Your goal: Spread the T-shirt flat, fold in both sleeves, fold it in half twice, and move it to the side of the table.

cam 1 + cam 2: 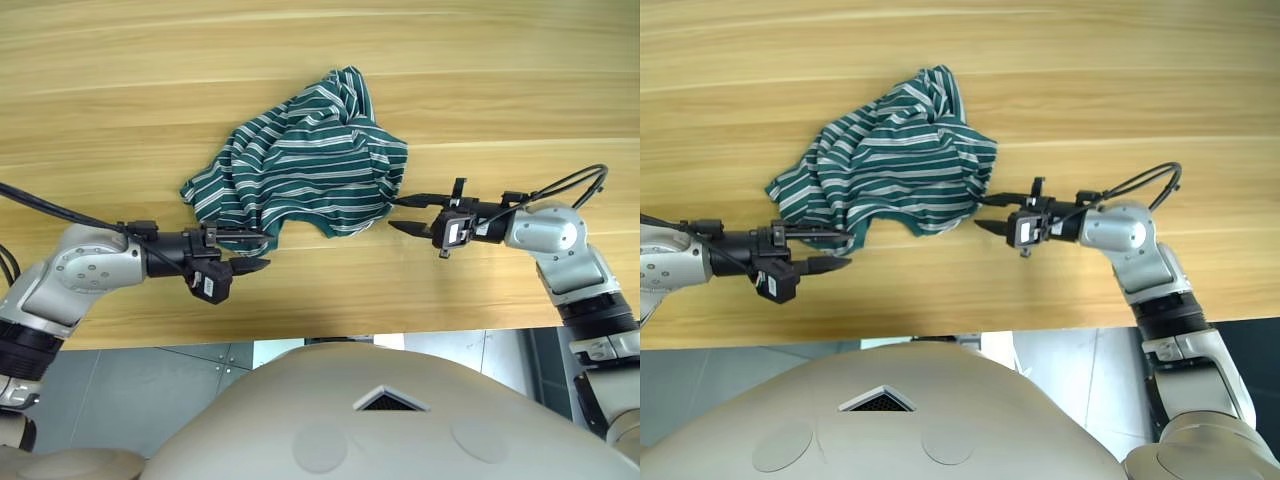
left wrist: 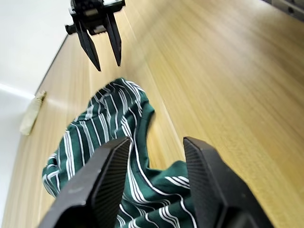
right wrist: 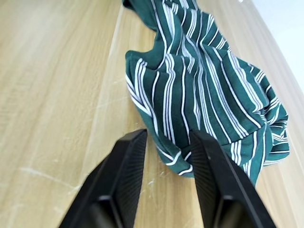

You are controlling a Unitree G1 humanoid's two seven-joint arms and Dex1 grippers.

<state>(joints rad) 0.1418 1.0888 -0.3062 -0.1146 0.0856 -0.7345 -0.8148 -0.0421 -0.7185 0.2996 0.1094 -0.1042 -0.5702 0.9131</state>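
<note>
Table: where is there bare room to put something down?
Bare wood runs along the far side of the table beyond the shirt, and past it at both ends. The near strip between the left hand and right hand is free too. The middle is crowded: both open hands flank the shirt.

T-shirt (image 1: 300, 165) heaped on table (image 1: 500, 80), passable all around

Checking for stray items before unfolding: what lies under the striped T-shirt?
The crumpled T-shirt rests on the wooden table; nothing pokes out around it. Anything beneath its folds is covered, so unseen.
</note>
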